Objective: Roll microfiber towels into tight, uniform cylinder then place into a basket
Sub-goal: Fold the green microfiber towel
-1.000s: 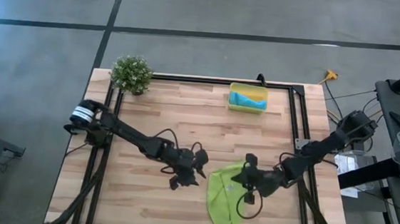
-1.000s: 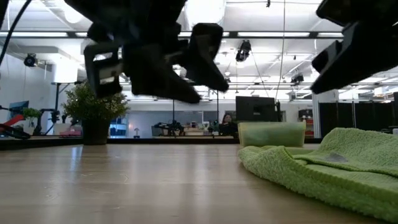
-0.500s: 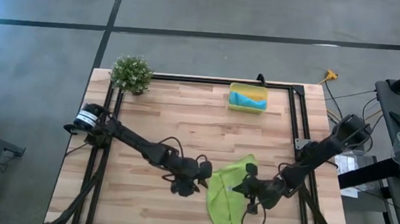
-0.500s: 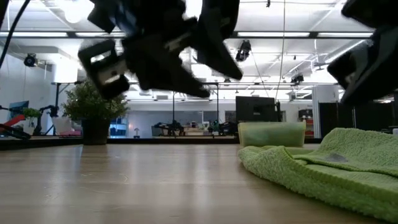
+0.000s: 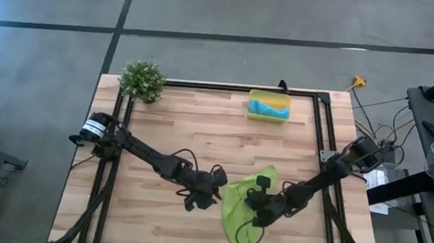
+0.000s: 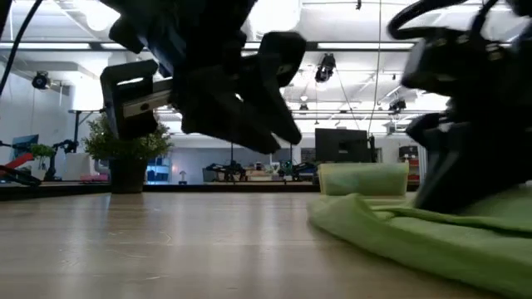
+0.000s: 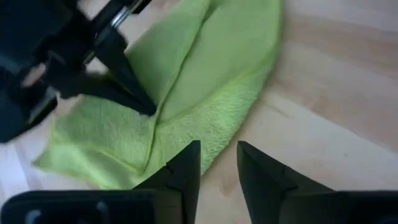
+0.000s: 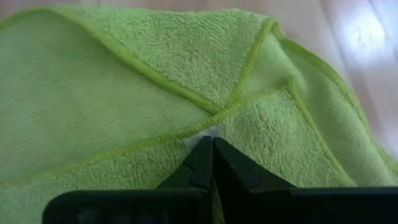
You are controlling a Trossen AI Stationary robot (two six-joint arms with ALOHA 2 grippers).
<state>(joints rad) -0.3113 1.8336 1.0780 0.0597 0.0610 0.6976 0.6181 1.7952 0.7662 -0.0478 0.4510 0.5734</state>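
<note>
green towel edge (folded) beside left gripper

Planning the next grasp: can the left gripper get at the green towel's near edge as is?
Probably yes. The left gripper sits right beside the green towel edge. The right gripper, shut, presses on the towel farther in, off that edge.

Bare table lies open between the green towel and the basket.

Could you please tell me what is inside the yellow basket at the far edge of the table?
The yellow basket holds a turquoise-blue towel; whether it is tightly rolled, or covers anything beneath, cannot be seen.
</note>
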